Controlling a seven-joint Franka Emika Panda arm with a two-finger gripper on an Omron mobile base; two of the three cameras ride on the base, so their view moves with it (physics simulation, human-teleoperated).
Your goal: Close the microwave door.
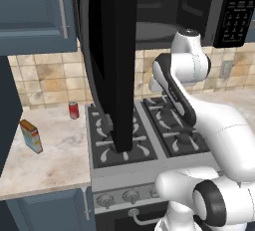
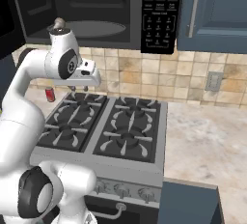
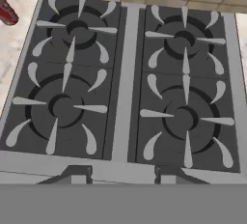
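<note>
Overhead, in the left base view, the large black over-range microwave (image 1: pixel 199 6) hangs above the stove with its wide glossy black microwave door (image 1: pixel 112 51) swung fully out toward the camera, seen almost edge-on and reaching down in front of the left burners. The white arm's upper link stands just right of the door, apart from it. A black gas cooktop with grey grates (image 1: pixel 149 130) lies below; on the marbled beige counter (image 1: pixel 50 160) to its left stand a small red can (image 1: pixel 73 110) and a yellow-and-blue box (image 1: pixel 31 136). A blue-grey upper cabinet (image 1: pixel 35 16) is left of the door.

From the right base view, the microwave's dark cavity holds a round glass turntable (image 2: pixel 94 28), with the keypad of white-labelled buttons (image 2: pixel 159 13) to its right. The gripper (image 2: pixel 78 88) hangs below the cavity, over the cooktop's rear left burner, pointing down; its jaws are spread apart. A grey wall outlet (image 2: pixel 212 81) sits on the tan tile backsplash (image 2: pixel 144 73).

Looking down through the hand view, four burners appear, the red can at the upper left edge; the finger tips are plainly visible.
</note>
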